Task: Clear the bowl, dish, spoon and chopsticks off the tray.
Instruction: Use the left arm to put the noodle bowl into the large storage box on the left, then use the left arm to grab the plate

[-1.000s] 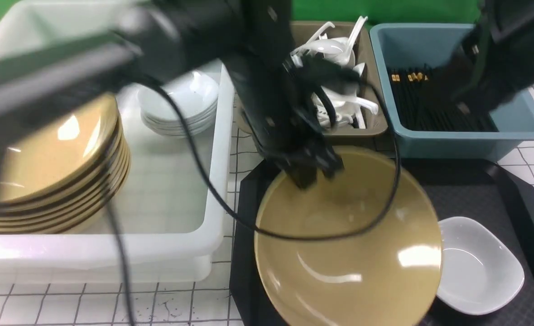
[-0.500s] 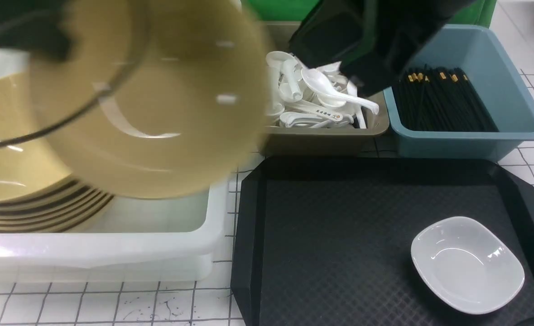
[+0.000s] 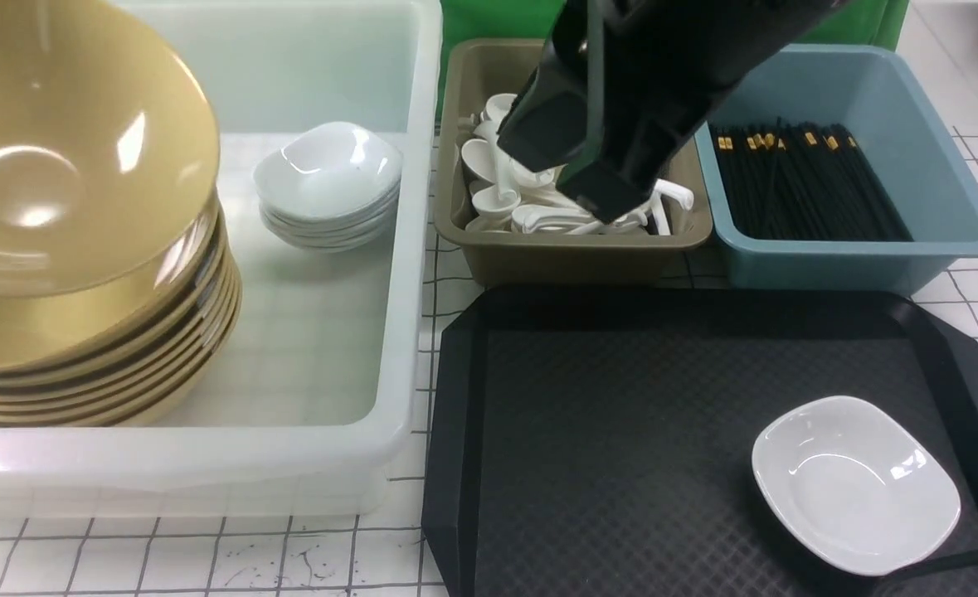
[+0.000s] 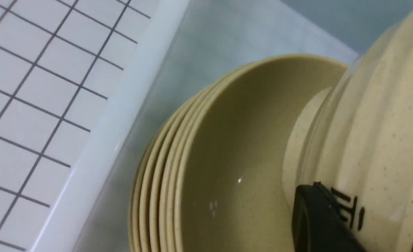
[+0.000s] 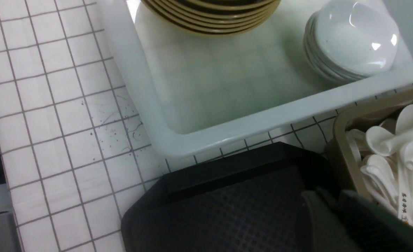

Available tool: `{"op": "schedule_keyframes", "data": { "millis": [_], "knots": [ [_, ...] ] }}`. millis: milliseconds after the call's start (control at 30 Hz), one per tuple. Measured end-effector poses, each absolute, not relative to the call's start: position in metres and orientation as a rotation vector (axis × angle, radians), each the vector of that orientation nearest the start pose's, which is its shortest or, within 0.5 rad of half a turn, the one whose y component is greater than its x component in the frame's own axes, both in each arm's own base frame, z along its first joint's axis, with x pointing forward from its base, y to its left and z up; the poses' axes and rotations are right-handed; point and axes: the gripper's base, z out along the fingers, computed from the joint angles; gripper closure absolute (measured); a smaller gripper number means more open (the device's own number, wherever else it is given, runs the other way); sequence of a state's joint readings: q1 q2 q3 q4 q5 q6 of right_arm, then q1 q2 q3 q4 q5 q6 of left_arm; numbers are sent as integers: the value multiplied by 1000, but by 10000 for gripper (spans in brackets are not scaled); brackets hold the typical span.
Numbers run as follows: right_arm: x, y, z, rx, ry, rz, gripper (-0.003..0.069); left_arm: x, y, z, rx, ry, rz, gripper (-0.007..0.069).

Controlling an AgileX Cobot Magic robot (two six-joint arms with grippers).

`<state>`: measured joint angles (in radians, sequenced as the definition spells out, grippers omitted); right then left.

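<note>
White-tiled counter [image 3: 206, 555]: small glossy white dish [image 3: 856, 485] on black textured tray [image 3: 605, 431]; left tool [image 4: 364, 224] gripping mustard-yellow bowl [image 3: 65, 149]; right tool [image 5: 339, 224] grip impossible to tell.

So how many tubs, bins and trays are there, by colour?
white tub: 1
olive bin: 1
blue bin: 1
black tray: 1
Total: 4
</note>
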<state>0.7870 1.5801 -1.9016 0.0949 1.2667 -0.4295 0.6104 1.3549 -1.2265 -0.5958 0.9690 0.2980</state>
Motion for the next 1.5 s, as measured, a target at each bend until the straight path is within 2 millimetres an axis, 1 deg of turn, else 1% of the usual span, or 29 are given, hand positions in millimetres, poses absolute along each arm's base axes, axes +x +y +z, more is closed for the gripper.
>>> {"op": "schedule_keyframes", "data": {
  "millis": [67, 133, 200, 300, 400, 500, 533, 567, 633, 700, 733, 800, 867, 900, 933, 1000, 1033, 1100, 1167, 1233, 1267, 1300, 1333, 1367, 1400, 1467, 1500],
  "knots": [
    [223, 235, 454, -1421, 1994, 274, 543, 263, 130, 338, -616, 2343, -374, 580],
    [223, 235, 454, -1423, 1992, 271, 543, 270, 132, 329, -606, 2368, -378, 545],
    [223, 235, 454, -1425, 1990, 270, 542, 277, 131, 321, -565, 2402, -368, 465],
    [223, 235, 454, -1432, 1985, 267, 542, 279, 129, 318, -526, 2437, -337, 379],
    [223, 235, 454, -1445, 1975, 261, 542, 278, 125, 320, -461, 2484, -283, 223],
    [223, 235, 454, -1449, 1972, 258, 541, 274, 122, 335, -422, 2491, -226, 108],
    [223, 235, 454, -1449, 1972, 258, 541, 272, 120, 344, -406, 2484, -203, 74],
    [223, 235, 454, -1449, 1972, 258, 541, 268, 116, 358, -383, 2466, -169, 44],
    [223, 235, 454, -1449, 1972, 258, 541, 263, 110, 378, -347, 2432, -123, 22],
    [223, 235, 454, -1448, 1973, 258, 541, 256, 96, 402, -283, 2388, -82, 18],
    [223, 235, 454, -1443, 1976, 256, 541, 253, 88, 409, -259, 2375, -79, 20],
    [224, 234, 454, -1416, 1996, 249, 541, 247, 65, 422, -184, 2357, -98, 36],
    [225, 234, 454, -1398, 2010, 247, 541, 245, 47, 424, -120, 2372, -134, 47],
    [226, 233, 454, -1372, 2028, 241, 541, 244, 27, 424, -34, 2398, -180, 62],
    [226, 232, 454, -1356, 2039, 237, 541, 245, 15, 423, 25, 2409, -207, 67],
    [227, 230, 455, -1305, 2070, 233, 541, 246, -22, 417, 194, 2434, -285, 76],
    [227, 230, 454, -1291, 2078, 232, 540, 245, -32, 414, 237, 2441, -308, 77],
    [223, 224, 453, -1246, 2114, 225, 540, 244, -68, 399, 378, 2471, -384, 81],
    [220, 217, 450, -1219, 2142, 229, 540, 244, -95, 387, 463, 2481, -437, 81],
    [213, 204, 443, -1188, 2193, 218, 540, 246, -125, 370, 542, 2496, -485, 81],
    [209, 196, 442, -1162, 2210, 211, 540, 246, -131, 367, 556, 2501, -493, 81],
    [204, 183, 437, -1116, 2248, 187, 540, 248, -153, 355, 606, 2510, -520, 81],
    [201, 175, 430, -1091, 2282, 167, 540, 250, -166, 347, 628, 2517, -533, 81],
    [196, 164, 428, -1057, 2300, 155, 540, 251, -181, 338, 663, 2521, -547, 81],
    [188, 148, 421, -1000, 2343, 135, 540, 249, -201, 327, 709, 2525, -567, 81],
    [183, 134, 410, -948, 2391, 117, 540, 251, -226, 309, 752, 2526, -595, 83],
    [173, 116, 400, -888, 2435, 99, 540, 248, -242, 298, 779, 2527, -619, 82]
  ]
}}
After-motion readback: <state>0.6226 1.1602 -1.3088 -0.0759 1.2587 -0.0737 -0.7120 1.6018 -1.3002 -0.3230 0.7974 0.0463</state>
